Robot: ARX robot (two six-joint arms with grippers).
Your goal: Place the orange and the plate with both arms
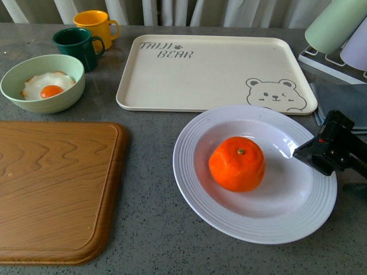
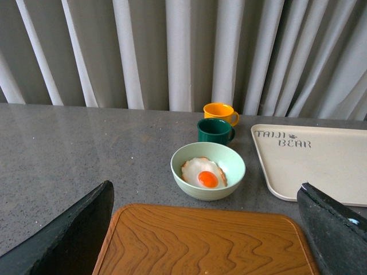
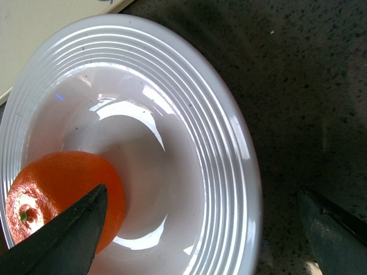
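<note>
Status: orange (image 1: 237,163) sits in the well of the white plate (image 1: 195,189), a bit left of centre, stem spot up. The plate is on the grey counter between the wooden cutting board (image 1: 54,189) and the right arm, with its far rim right up against the bear tray (image 1: 200,71) (can't tell if they touch).

Right gripper (image 1: 327,146) is spread wide and holds nothing. In the wrist view it straddles the plate's right rim, one finger over the well beside the orange and the other outside over the counter.

Left gripper (image 2: 205,186) is also spread wide and empty. It hovers over the cutting board, facing the green bowl (image 2: 189,186) with the fried egg, well apart from the plate.

Risks as I see them:
- A one-sided pinch on a glossy ridged rim could let the plate slip or tip, and then the orange rolls out.
- The inner finger could nudge the orange as it closes.
- Dragging the plate forward would shove the tray.
- The left arm is far from helping, so poor timing between the arms leaves the load lopsided.
</note>
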